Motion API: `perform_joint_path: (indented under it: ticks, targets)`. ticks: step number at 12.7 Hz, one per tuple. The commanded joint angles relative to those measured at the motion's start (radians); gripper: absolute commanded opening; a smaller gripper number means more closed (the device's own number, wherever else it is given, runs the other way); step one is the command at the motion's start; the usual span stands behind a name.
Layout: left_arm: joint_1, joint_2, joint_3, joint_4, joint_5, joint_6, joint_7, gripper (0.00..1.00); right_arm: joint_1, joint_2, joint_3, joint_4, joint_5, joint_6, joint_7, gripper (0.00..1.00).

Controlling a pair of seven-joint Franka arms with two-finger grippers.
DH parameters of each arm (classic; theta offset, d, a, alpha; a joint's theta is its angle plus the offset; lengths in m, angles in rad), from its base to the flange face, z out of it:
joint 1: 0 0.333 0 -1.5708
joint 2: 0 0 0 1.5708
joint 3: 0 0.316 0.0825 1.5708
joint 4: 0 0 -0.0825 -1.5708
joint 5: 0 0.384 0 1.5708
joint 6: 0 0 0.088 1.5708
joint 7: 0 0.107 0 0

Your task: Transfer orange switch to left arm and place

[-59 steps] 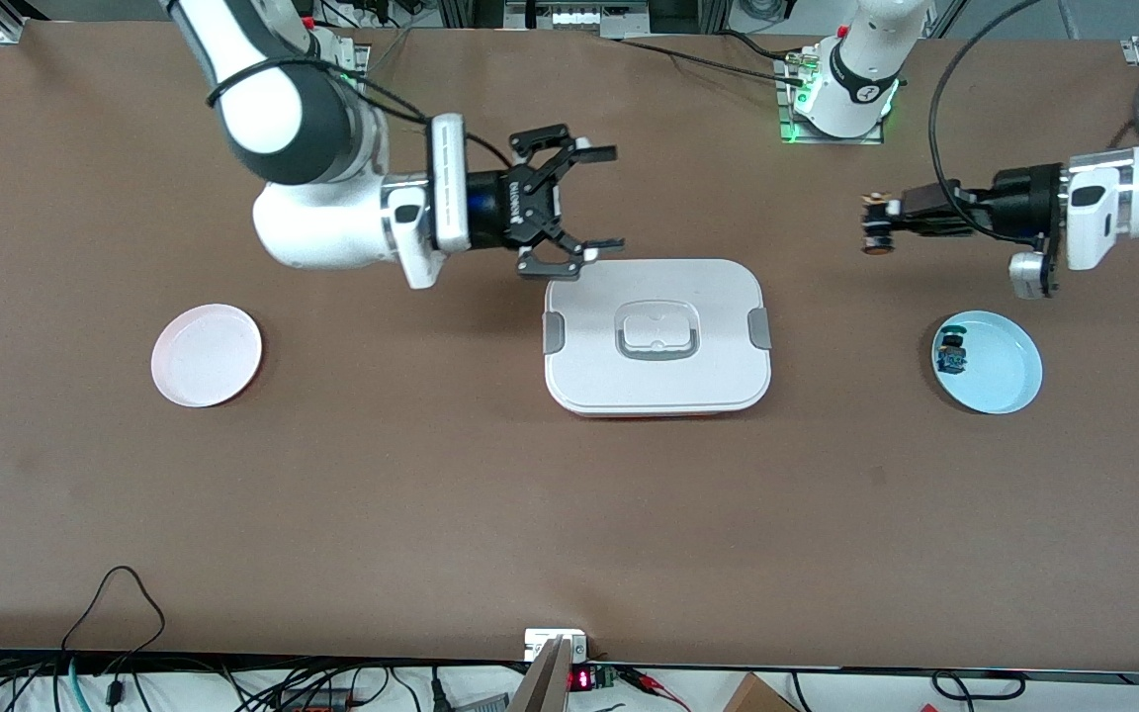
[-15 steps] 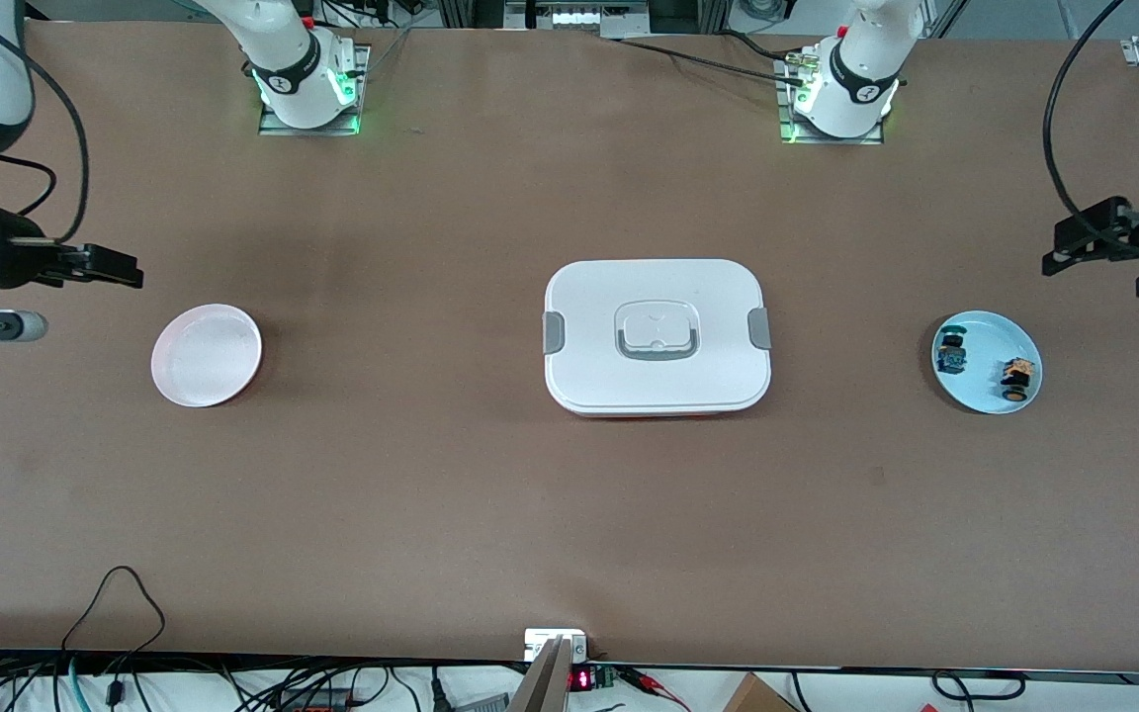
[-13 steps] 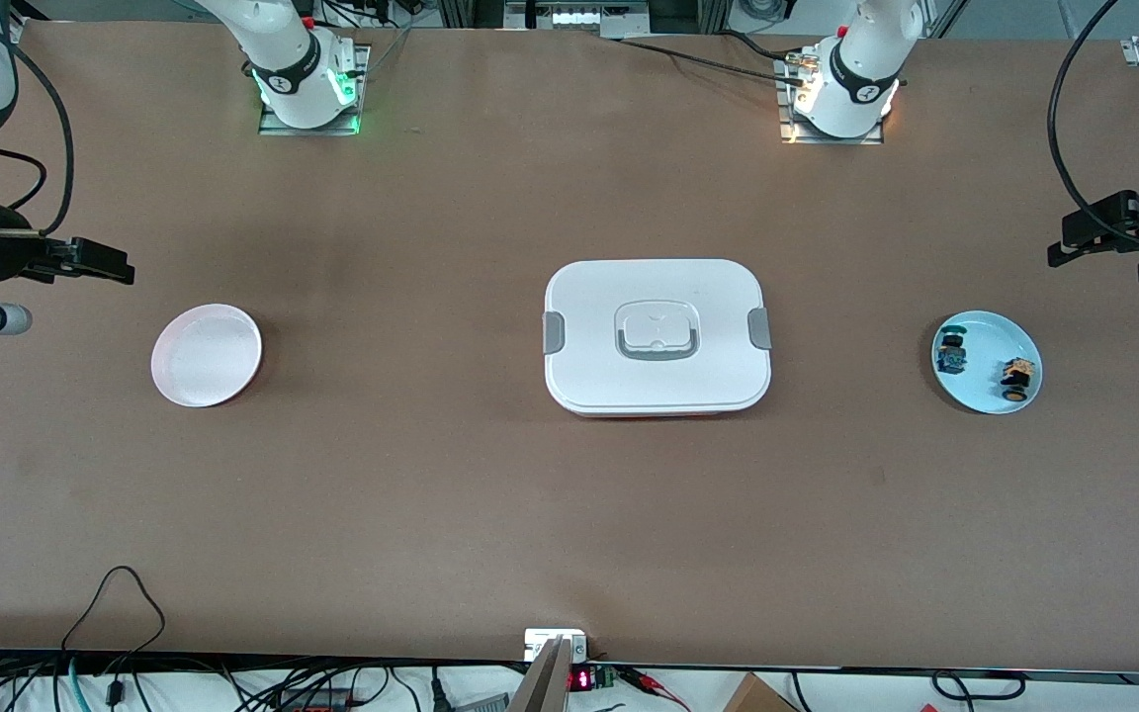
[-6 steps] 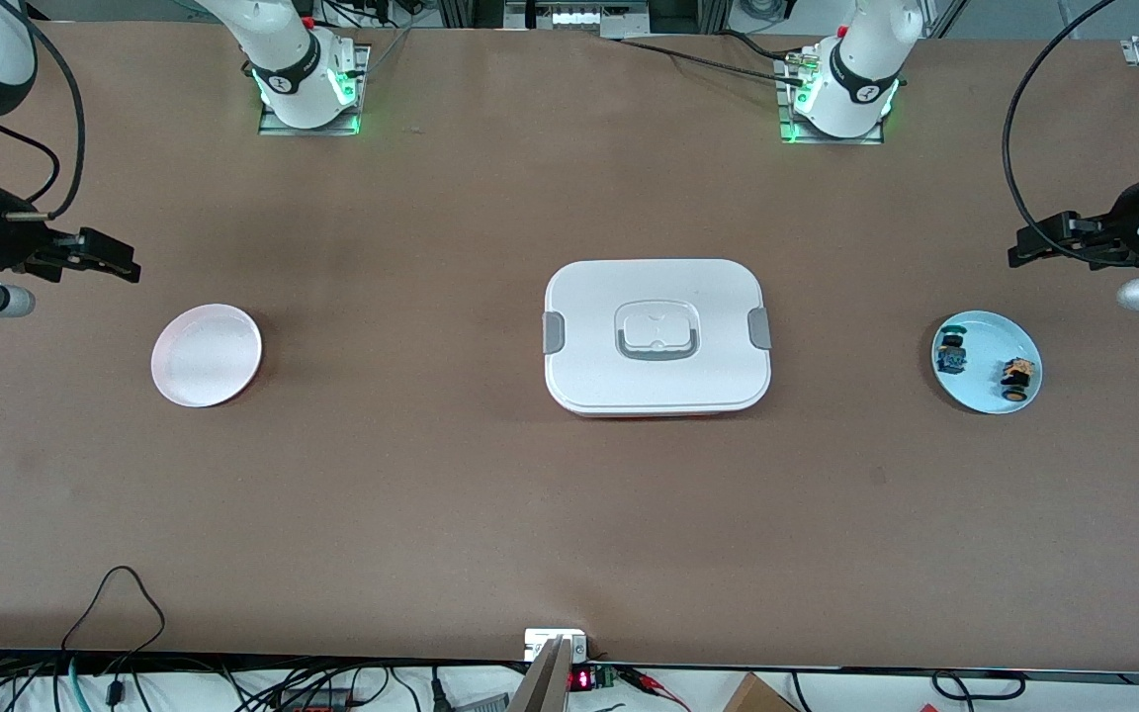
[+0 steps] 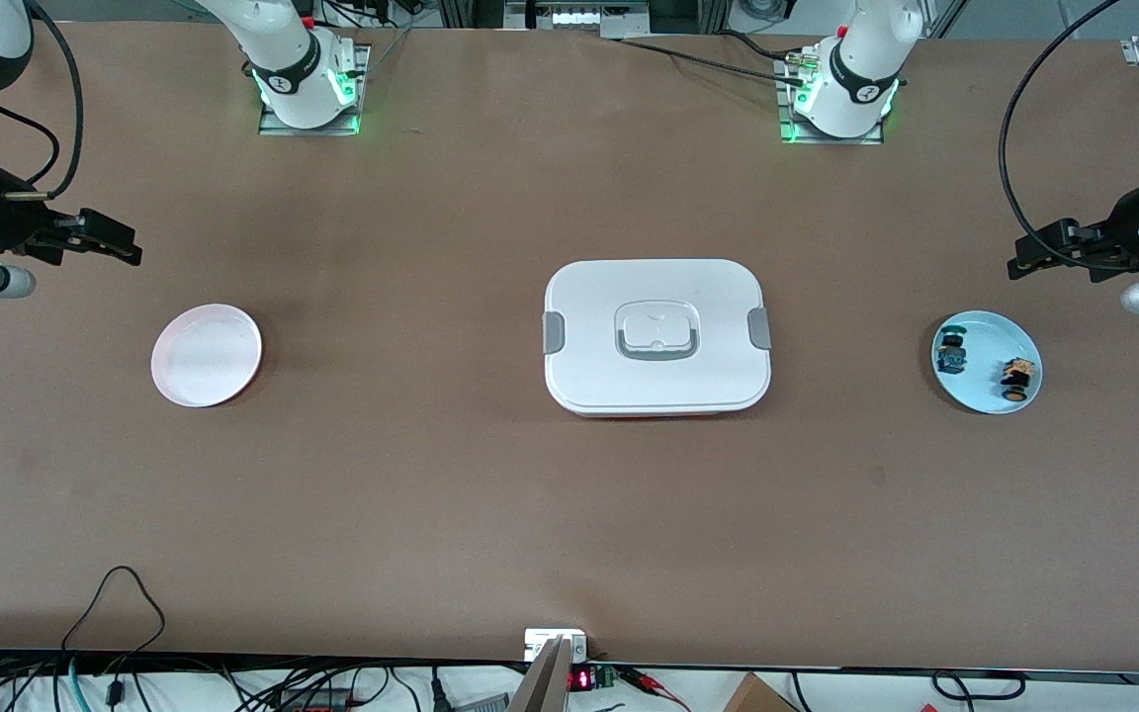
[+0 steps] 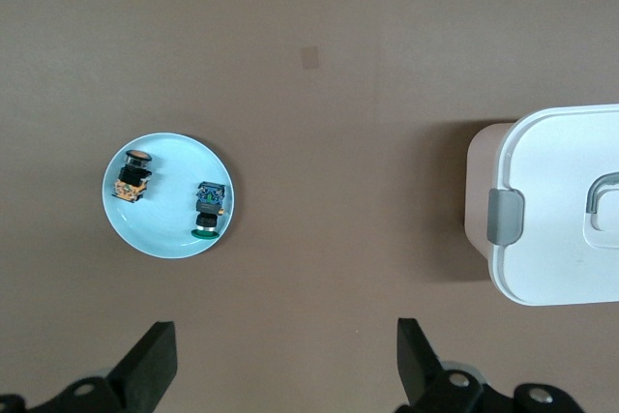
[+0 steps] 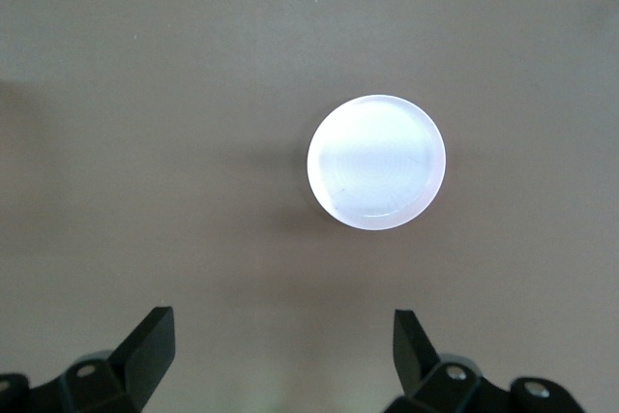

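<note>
Orange switch lies in the pale blue dish at the left arm's end of the tabletop, beside a green switch. Left gripper hangs over the tabletop near the dish, fingers apart, holding nothing. Right gripper waits near the white plate, fingers apart. The switch sits as a completed placement would leave it; little appears to remain.

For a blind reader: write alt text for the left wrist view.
A light blue plate on the brown table holds an orange switch and a green switch, apart. The open left gripper hangs empty above the table; a white lidded box lies nearby.
</note>
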Motion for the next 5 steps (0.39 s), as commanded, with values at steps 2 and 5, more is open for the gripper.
perform_joint_path:
  ticks: [2,5]
  targets:
    - [0.003,-0.012,0.007,0.006,-0.009,0.004,-0.006,1.0,-0.001,-0.019,0.008,0.012,-0.016,-0.014,0.002,1.0]
    - [0.0,-0.011,0.005,0.006,-0.008,0.001,-0.007,1.0,-0.002,-0.024,0.006,0.015,-0.008,-0.014,0.01,1.0]
